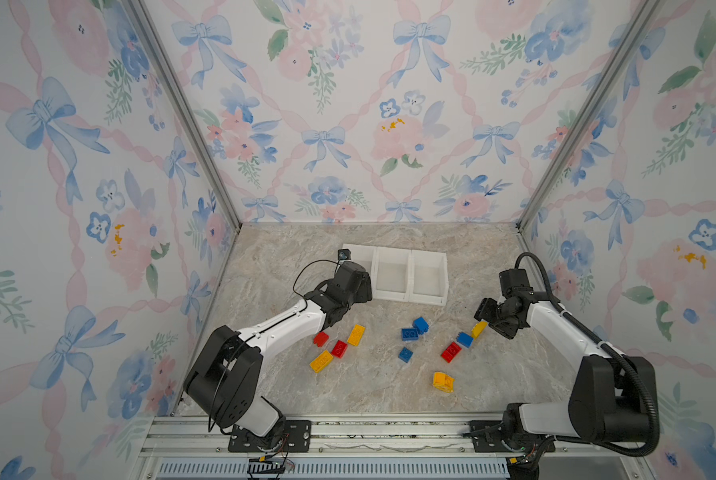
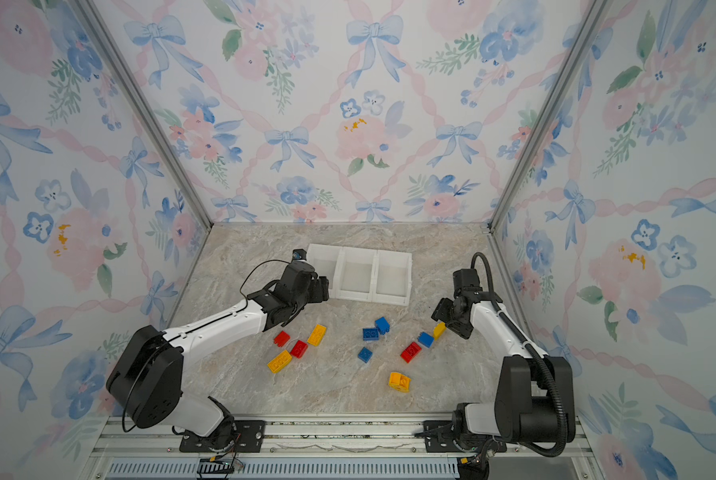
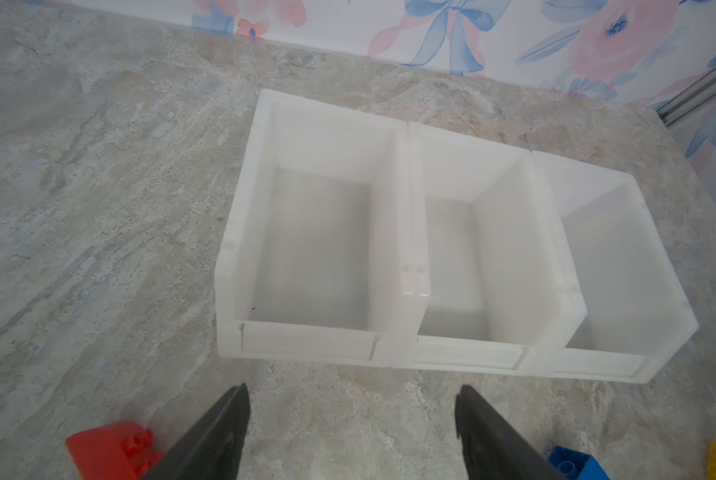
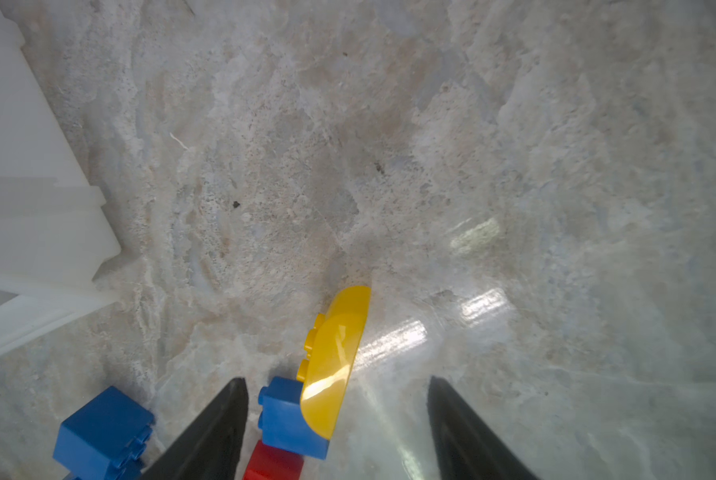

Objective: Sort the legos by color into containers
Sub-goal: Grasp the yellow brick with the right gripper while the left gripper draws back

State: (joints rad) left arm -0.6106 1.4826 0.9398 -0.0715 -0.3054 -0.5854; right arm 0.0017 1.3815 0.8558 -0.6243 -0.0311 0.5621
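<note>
left pincer (image 3: 352, 388): jaws are parted and nothing is held; it is poised just before the front lip of the leftmost of the containers (image 3: 404, 208).
left group: two red and two yellow legos are scattered on the counter (image 1: 389, 395) by the left forearm; one red brick (image 3: 111, 449) is seen just beside a finger, not between the two.
containers: joined in a row at the back of the counter; no brick is seen in any of them.
middle: blue bricks (image 1: 409, 333) lie loose, apart from both pincers.
yellow brick (image 4: 335, 353): tipped on edge, its studs turned toward the blue neighbour (image 4: 289, 419), which it touches.
right pincer (image 4: 336, 379): jaws are apart and nothing is gripped yet; the yellow brick is straddled.
key relation: the yellow brick lies straight ahead between the fingers, with its long axis along them, so closure would fall across its narrow width.
nearer arm: the right; the left is well apart.
risk (judged): the blue neighbour also sits between the fingers and may be caught too.
</note>
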